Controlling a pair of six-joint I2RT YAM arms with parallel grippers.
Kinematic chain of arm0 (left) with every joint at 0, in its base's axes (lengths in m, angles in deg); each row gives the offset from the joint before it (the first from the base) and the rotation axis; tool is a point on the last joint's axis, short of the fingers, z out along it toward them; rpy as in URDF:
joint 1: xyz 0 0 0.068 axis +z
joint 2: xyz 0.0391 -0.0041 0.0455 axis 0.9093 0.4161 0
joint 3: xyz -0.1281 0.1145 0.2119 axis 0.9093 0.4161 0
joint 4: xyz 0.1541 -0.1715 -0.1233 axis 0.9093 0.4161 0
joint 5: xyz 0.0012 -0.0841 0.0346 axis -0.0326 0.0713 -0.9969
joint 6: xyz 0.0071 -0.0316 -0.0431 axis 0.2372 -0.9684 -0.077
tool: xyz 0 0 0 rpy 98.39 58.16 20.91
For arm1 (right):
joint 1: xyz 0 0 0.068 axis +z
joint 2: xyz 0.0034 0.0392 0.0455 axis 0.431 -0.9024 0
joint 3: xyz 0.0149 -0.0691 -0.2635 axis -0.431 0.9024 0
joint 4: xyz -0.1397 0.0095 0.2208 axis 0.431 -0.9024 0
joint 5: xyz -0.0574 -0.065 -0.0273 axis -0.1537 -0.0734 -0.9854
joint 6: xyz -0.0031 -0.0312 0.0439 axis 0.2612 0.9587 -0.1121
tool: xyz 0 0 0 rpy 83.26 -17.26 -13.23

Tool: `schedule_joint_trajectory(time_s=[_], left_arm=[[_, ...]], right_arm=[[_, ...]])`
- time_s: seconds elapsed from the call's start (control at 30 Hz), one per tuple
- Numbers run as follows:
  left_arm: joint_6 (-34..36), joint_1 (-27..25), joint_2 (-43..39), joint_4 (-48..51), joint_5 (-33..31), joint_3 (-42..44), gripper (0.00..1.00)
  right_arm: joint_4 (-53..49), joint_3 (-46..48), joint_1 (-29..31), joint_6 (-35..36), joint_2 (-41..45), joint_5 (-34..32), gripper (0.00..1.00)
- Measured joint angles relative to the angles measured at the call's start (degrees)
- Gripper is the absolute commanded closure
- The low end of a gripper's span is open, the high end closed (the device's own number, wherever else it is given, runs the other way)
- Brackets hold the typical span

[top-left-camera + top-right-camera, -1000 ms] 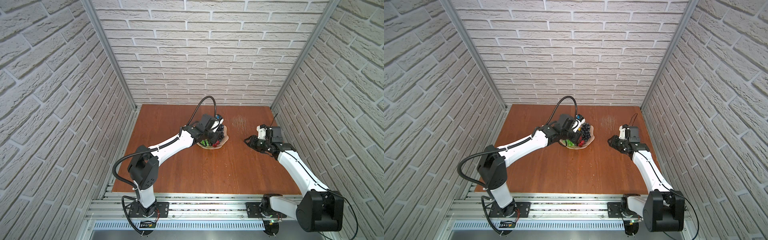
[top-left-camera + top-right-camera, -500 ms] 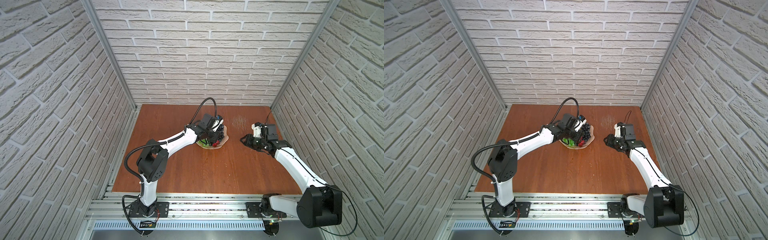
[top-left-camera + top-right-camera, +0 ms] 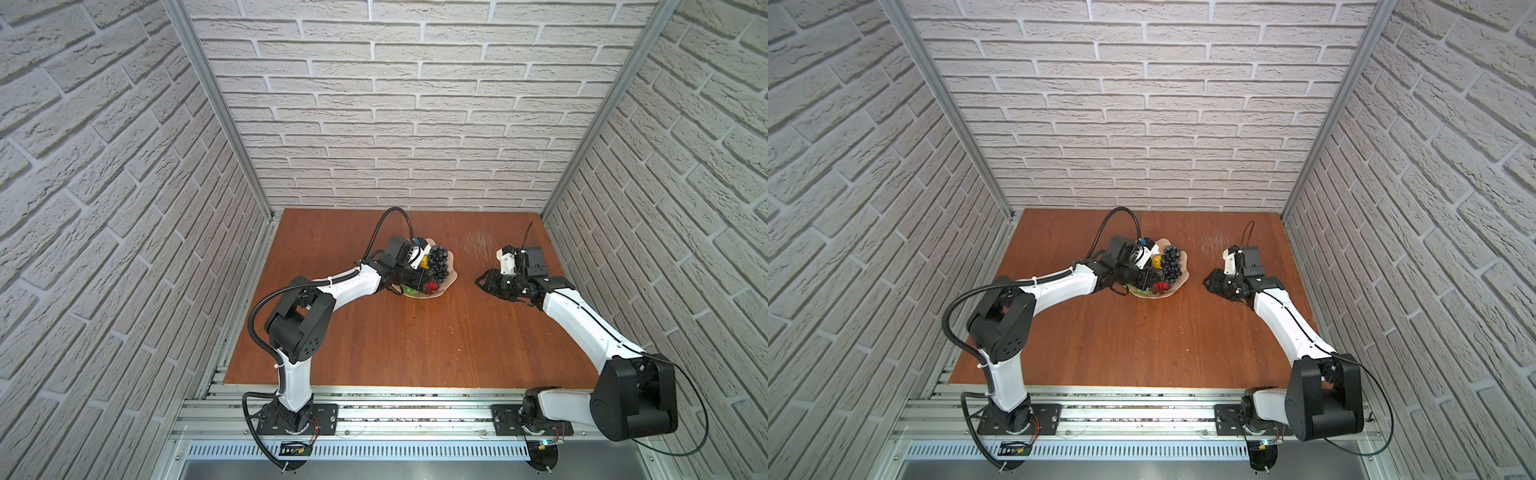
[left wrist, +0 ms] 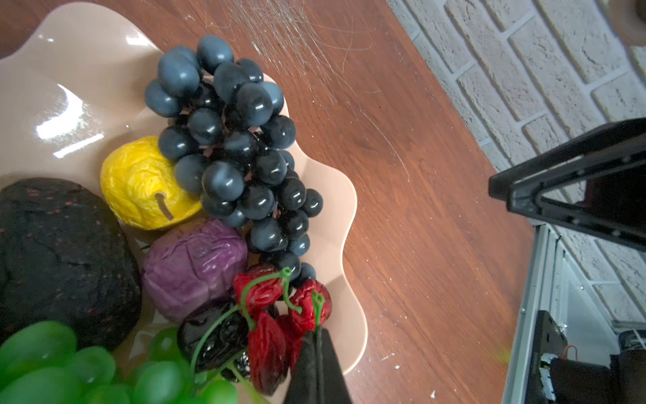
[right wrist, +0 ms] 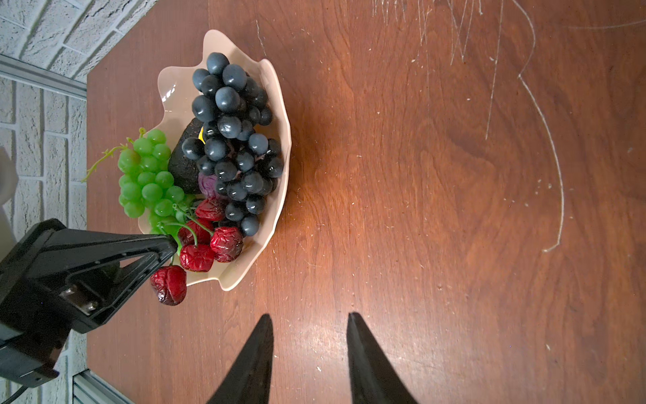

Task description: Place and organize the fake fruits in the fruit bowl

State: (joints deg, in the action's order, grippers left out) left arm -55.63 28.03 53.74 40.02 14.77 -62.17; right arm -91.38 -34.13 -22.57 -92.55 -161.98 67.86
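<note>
R gripper nearer bowl — jaws apart

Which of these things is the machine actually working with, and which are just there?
In the job: bowl, dark grapes, green grapes, avocado, yellow fruit, purple fruit, cherries, left pincer pinching a cherry stem.
Just there: table scratches, brick walls, open right pincer, holding nothing.
</note>
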Motion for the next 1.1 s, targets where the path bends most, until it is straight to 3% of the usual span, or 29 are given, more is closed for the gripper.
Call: schedule_joint_trajectory(time_s=[0.1, 0.3, 0.53, 0.73, 0.87, 1.1], left_arm=[[-1.0, 0.2, -0.4, -1.6, 0.2, 0.8, 0.88], [-1.8, 0.3, -1.7, -3.9, -0.1, 2.4, 0.7], [-1.9, 0.7, -2.8, -4.6, -2.1, 4.4, 0.69], [-1.4, 0.7, -4.9, -3.8, -3.9, 4.8, 0.49], [-2.5, -0.2, -10.7, -1.1, -6.1, 7.1, 0.36], [-7.3, -7.7, -14.2, 8.1, -9.5, 7.5, 0.36]], right_arm=[[0.0, -0.6, 0.2, 0.1, -0.4, 0.0, 0.63], [0.0, -1.6, 0.8, 0.2, -1.0, -0.2, 0.63], [0.0, -1.6, 1.2, 0.3, -1.0, -0.9, 0.63], [-0.1, -1.6, 1.6, 0.4, -1.0, -1.3, 0.63], [-0.6, -1.6, 1.7, 0.9, -0.7, -1.9, 0.63], [-0.9, -1.6, 1.7, 1.2, -0.5, -2.3, 0.63]])
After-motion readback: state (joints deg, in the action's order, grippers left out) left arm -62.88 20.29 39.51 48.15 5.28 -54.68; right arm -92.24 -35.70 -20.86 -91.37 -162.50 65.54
